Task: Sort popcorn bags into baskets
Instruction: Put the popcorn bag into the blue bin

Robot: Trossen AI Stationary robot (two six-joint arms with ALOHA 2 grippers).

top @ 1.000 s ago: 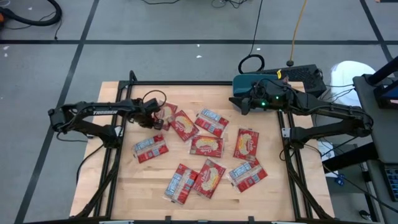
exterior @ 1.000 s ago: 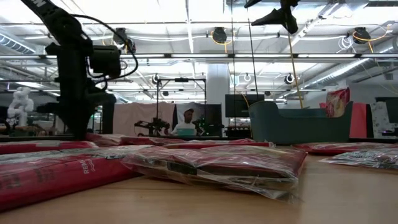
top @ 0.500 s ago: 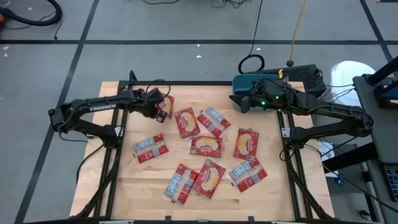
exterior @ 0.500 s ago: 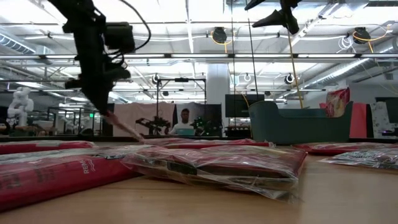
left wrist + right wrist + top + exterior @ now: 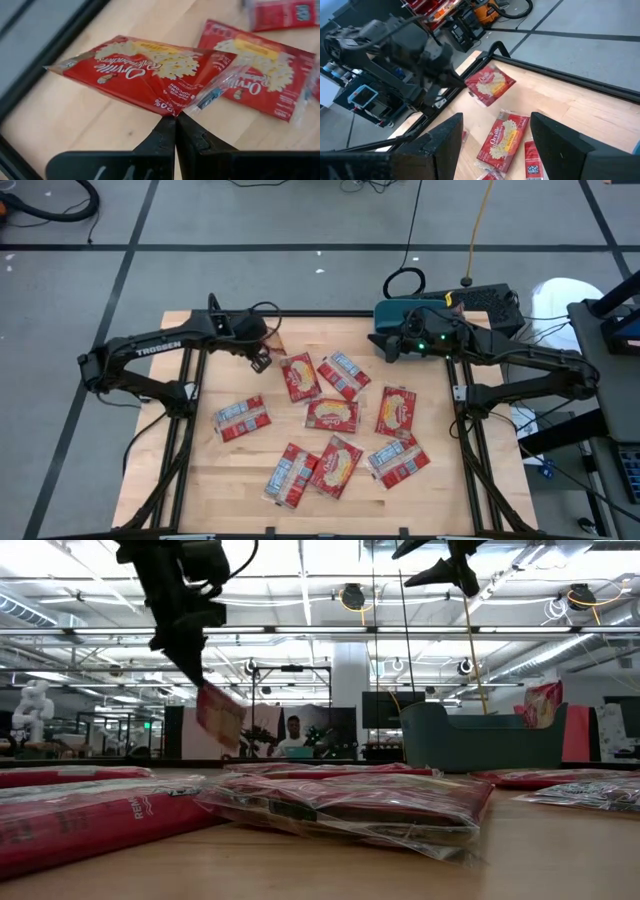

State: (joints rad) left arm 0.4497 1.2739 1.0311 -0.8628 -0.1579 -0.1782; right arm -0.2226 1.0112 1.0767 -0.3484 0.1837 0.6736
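Grey taped floor around a pale wooden table (image 5: 230, 480) with a black frame along its edges. At the far right corner, a teal basket (image 5: 392, 313); from the low view, seen as a solid-walled bin (image 5: 470, 740) with a red packet showing above its rim. Across the middle of the table, eight popcorn bags lying flat, among them one (image 5: 243, 418) toward the left edge and one (image 5: 399, 462) toward the right.

Right arm parked over the far right corner beside the basket, right claw (image 5: 386, 348) part open and empty, fingers (image 5: 437, 145) spread in its wrist view.

Near the far left corner, left claw (image 5: 262, 360) shut on the corner of one popcorn bag (image 5: 150, 75). Height unreadable from overhead; low view shows this bag (image 5: 220, 712) hanging clear above the table.
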